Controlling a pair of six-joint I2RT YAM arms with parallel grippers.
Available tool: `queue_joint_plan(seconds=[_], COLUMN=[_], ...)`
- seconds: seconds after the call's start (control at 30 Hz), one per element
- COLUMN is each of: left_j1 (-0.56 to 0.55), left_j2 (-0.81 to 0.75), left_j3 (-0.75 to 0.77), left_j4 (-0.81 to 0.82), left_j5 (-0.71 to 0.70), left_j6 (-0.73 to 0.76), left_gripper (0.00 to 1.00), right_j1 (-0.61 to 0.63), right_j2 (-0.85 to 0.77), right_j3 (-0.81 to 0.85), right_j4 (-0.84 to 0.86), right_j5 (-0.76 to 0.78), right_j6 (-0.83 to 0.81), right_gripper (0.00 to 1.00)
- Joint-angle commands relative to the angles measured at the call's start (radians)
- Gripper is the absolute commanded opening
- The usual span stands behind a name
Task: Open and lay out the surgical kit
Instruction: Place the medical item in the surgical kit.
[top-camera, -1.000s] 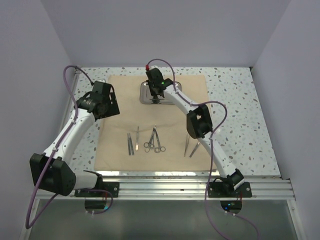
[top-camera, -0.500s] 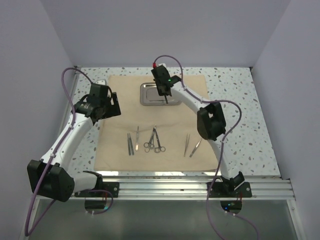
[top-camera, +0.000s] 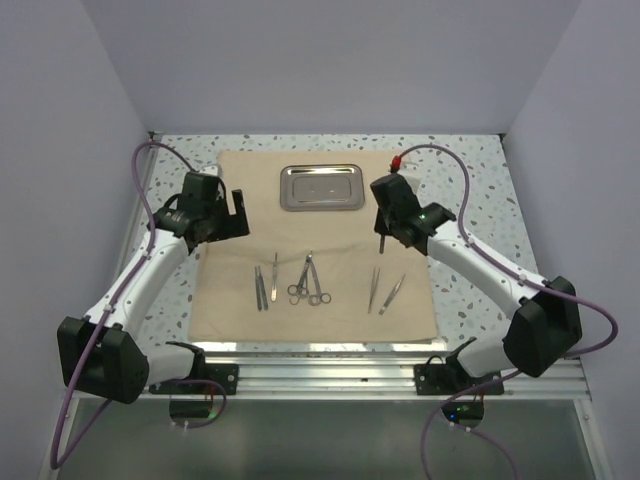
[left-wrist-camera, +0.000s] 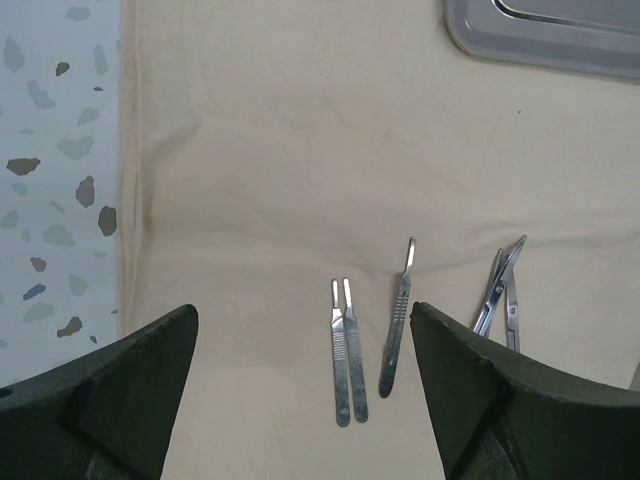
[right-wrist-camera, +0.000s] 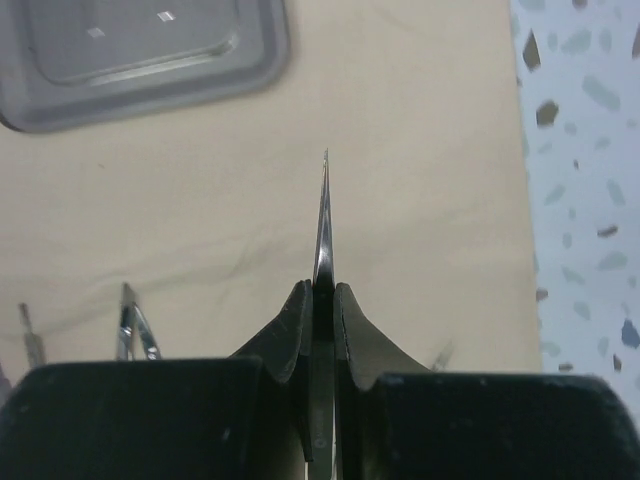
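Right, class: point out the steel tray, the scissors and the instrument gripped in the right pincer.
steel tray (top-camera: 321, 187), top view, its flat bare floor.
scissors (top-camera: 302, 275), top view, shank of the left pair.
held instrument (right-wrist-camera: 324, 215), right wrist view, slim shaft below its tip.

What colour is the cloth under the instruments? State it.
Plain beige cloth, clearest in the left wrist view.

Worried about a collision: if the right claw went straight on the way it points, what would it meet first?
Probably bare cloth wrap, struck first by the slim instrument the right claw grips, just clear of the steel tray; depth is unclear.
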Motion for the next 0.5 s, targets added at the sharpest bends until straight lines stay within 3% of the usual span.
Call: queue_joint_plan(seconds=[0.0,0.2,0.47], left_j1=[0.008,0.008,0.008], left_j2=[-0.028,-0.034,-0.036], left_j3=[-0.001,0.012,0.100], left_j4=[0.042,0.024,-0.065], left_j5=[0.028,-0.023,-0.038], left_j6=[0.015,0.015,0.006], left_gripper=[0.91,0.91,0.91], right_j1=[0.011,0.018,0.057], right_j2=[-0.077,-0.183,-0.232], right_j3=[-0.153,-0.326,-0.492], right_j4=[-0.053,-0.050,0.083], right_j5=[0.020,-0.018,-0.107], right_j6=[0.229,0.350,0.358], right_gripper=[0.00,0.00,0.00])
